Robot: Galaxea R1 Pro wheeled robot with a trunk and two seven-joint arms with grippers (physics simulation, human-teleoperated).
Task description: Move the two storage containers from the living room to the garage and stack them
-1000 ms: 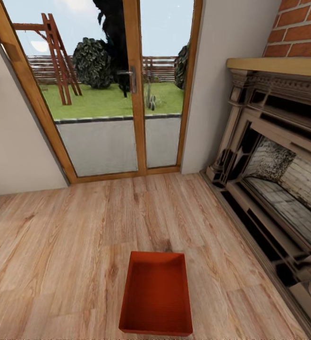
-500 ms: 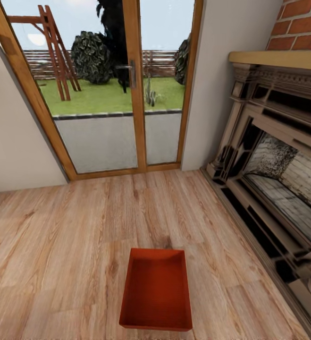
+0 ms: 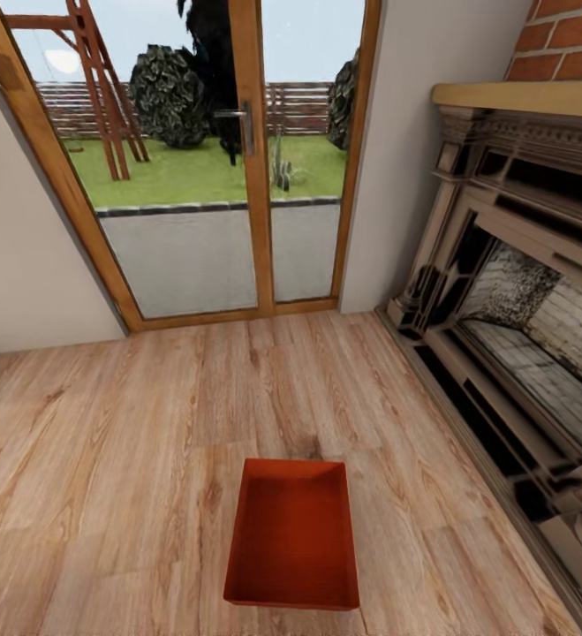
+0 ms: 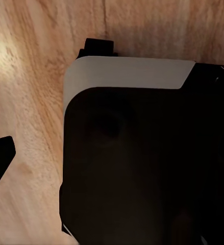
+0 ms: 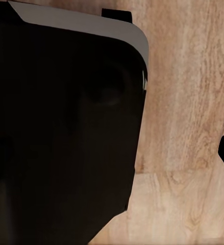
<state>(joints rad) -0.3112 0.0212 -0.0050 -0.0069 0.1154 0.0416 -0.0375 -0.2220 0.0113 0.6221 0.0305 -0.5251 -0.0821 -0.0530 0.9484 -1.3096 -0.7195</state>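
Red-orange storage container (image 3: pixel 292 534) is sliding slightly higher in view below the garden doors (image 3: pixel 204 168); I'm closing in, can't tell either gripper's state

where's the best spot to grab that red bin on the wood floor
Probably the long side walls of the storage container: it sits open-topped and lidless, its short end toward the robot. Come down from above, one gripper pinching each long rim; the thin, straight walls suit that.

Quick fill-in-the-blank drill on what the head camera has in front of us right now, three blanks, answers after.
1. The storage container sits on the light ____ floor.
2. Its inside is ____.
3. The brick fireplace stands on the view's ____ side, the garden doors straight ahead.

Missing words: wood-plank; empty; right
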